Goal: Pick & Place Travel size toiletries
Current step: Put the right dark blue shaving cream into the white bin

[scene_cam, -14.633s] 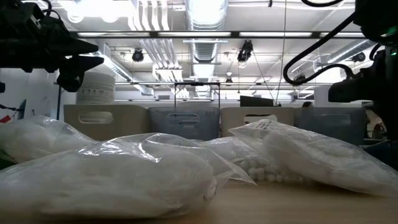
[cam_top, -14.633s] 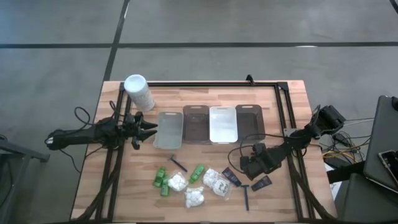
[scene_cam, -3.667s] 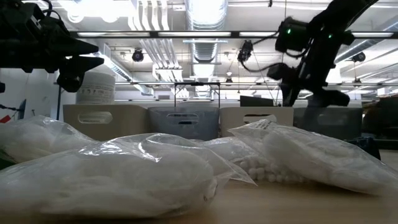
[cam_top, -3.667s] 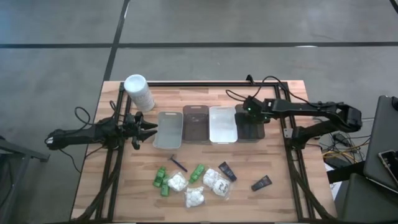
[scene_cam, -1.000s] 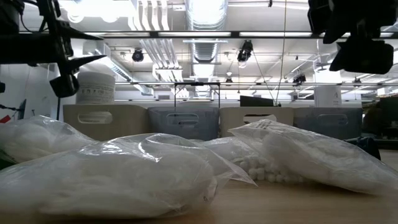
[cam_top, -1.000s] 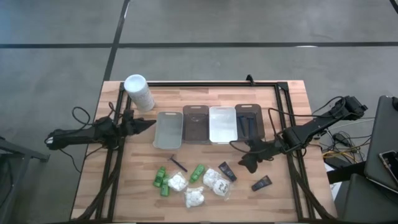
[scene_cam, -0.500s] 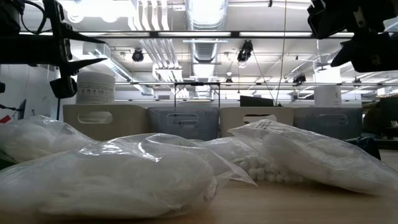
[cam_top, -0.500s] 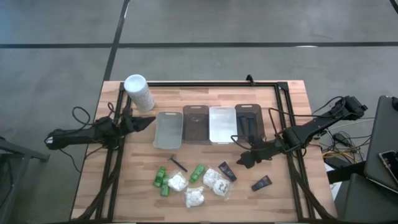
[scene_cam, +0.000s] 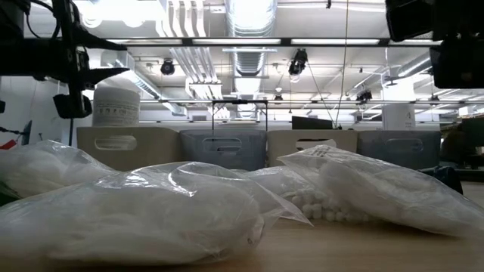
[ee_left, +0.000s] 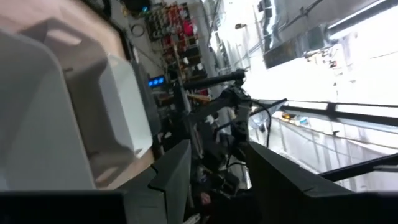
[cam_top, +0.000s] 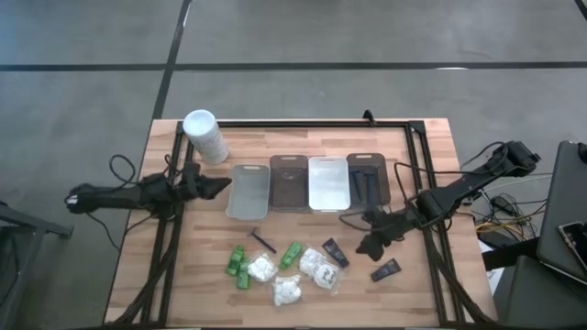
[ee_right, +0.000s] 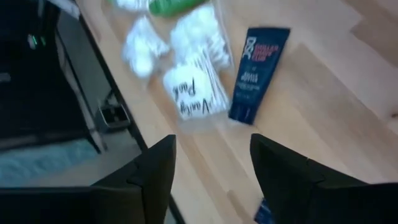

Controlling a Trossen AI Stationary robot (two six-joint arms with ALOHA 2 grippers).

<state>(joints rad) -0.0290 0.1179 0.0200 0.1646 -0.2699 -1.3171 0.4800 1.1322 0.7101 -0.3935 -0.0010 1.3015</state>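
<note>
- Reaching for the next black tube [ee_right: 258, 73] seemed to be the step in hand for the right tool [cam_top: 369, 246], which hung over the table [cam_top: 422, 293] between the two tubes left there.
- To do it well, I think the tool should come straight down with one finger on each long side of the tube.
- The right tool was parted and held nothing; its fingers [ee_right: 152, 177] touched no item.
- The left tool [cam_top: 220, 185] waited beside the leftmost tray [cam_top: 248, 194], also parted and empty.
- The other toiletries lay near the front edge: green bottles [cam_top: 238, 266], white packets, one razor [cam_top: 263, 241].
- The rightmost tray [cam_top: 368, 181] already held dark items.
</note>
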